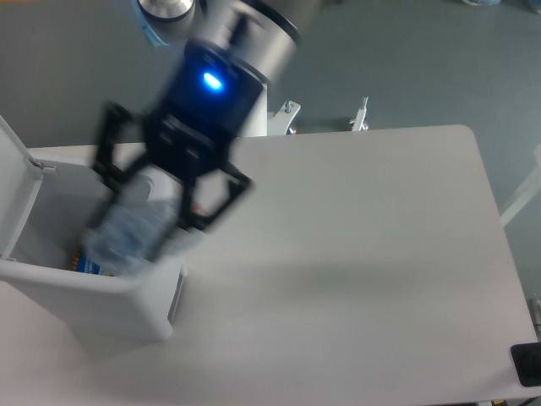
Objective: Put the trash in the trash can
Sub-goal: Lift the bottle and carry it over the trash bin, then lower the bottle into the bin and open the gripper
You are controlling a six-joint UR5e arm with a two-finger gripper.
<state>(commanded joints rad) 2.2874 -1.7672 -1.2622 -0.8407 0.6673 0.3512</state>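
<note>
Seemingly light, smooth and easily crushed, the clear bottle (127, 237) hangs clamped by its body in the jaws of the gripper (156, 199) above the open trash can (127, 296) at the counter's left.

Single fixed high view, angled down over the table (380, 254), trash can (93, 292) at left.
</note>
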